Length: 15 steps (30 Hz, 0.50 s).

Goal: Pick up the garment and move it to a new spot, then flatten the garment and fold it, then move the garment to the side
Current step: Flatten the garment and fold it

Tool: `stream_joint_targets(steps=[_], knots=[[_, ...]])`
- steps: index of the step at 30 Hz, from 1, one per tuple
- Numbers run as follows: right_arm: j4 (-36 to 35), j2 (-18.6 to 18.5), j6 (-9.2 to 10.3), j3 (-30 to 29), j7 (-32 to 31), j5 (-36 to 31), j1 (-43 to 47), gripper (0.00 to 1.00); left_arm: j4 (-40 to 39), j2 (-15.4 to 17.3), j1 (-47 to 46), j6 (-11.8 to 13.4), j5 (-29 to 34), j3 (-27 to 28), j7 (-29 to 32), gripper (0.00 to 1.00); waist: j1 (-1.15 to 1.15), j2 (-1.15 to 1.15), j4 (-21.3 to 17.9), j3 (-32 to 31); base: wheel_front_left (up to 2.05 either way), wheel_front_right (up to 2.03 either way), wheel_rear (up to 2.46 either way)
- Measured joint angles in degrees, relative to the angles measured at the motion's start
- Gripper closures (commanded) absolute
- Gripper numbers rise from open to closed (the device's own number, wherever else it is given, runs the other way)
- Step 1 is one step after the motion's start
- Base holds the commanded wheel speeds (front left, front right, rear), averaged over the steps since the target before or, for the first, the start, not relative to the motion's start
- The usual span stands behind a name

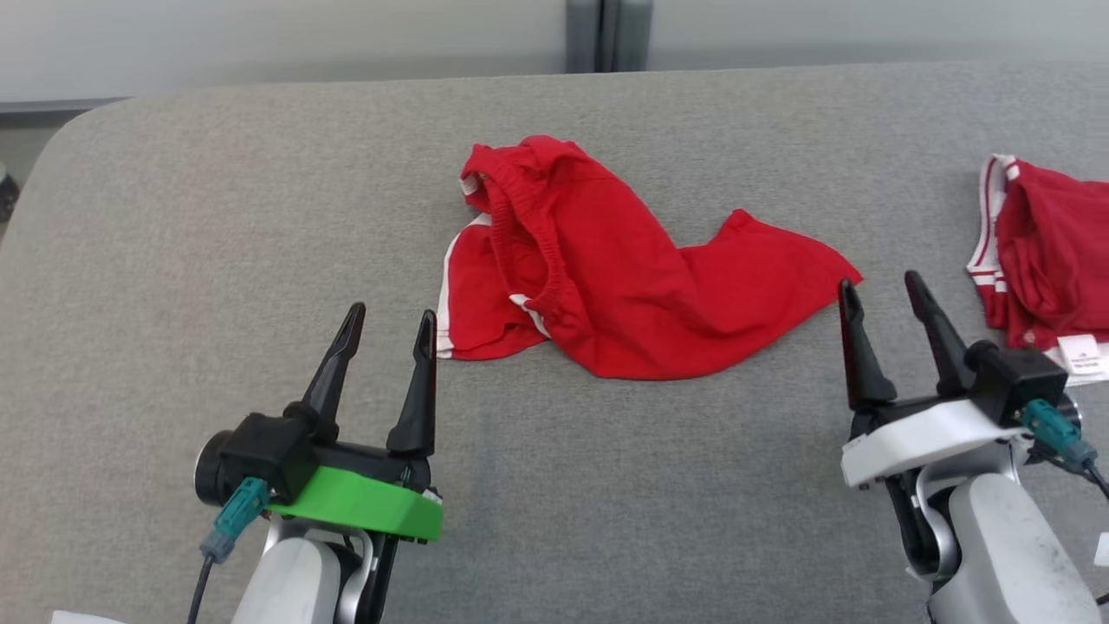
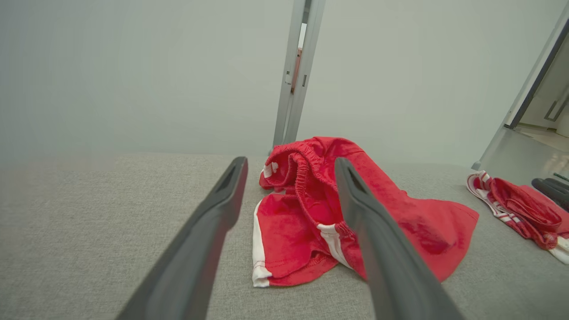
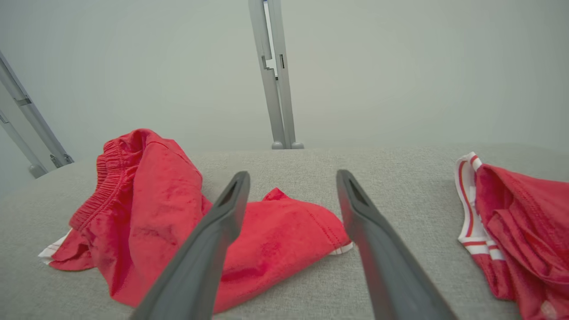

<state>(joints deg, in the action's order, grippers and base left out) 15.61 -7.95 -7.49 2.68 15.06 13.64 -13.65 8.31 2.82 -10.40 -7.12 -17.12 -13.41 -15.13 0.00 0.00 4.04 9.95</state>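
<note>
The garment (image 1: 624, 269) is a pair of red shorts with white side stripes, lying crumpled in the middle of the grey padded table (image 1: 260, 217). Its elastic waistband bunches up at the back left and one leg spreads to the right. My left gripper (image 1: 387, 318) stands open just left of the garment's near left hem, holding nothing. My right gripper (image 1: 882, 289) is open beside the right leg's tip, apart from the cloth. The left wrist view has the garment (image 2: 306, 218) ahead between the fingers (image 2: 209, 235); in the right wrist view the garment (image 3: 146, 218) lies ahead to the left.
A second red piece of clothing with white striped trim (image 1: 1048, 260) lies at the table's right edge, also in the wrist views (image 2: 520, 213) (image 3: 520, 231). A grey post (image 1: 609, 35) stands behind the table's far edge. Bare grey padding stretches left and in front.
</note>
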Motion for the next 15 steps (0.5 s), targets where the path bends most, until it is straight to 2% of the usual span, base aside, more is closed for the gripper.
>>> stream_joint_targets(steps=[9,15], knots=[[-2.08,2.66,0.0,0.1,0.0,-2.05,1.86,0.0,3.64,0.58,0.02,-0.27,0.77,-1.26,0.0,0.0,0.0,0.0,-5.47,-0.52,0.0,0.0,0.0],[-2.66,3.07,0.0,-0.15,0.0,-2.35,1.43,0.0,9.84,5.66,-5.61,-0.36,1.37,-6.34,0.0,0.0,0.0,0.0,-6.79,1.16,0.0,0.0,0.0]])
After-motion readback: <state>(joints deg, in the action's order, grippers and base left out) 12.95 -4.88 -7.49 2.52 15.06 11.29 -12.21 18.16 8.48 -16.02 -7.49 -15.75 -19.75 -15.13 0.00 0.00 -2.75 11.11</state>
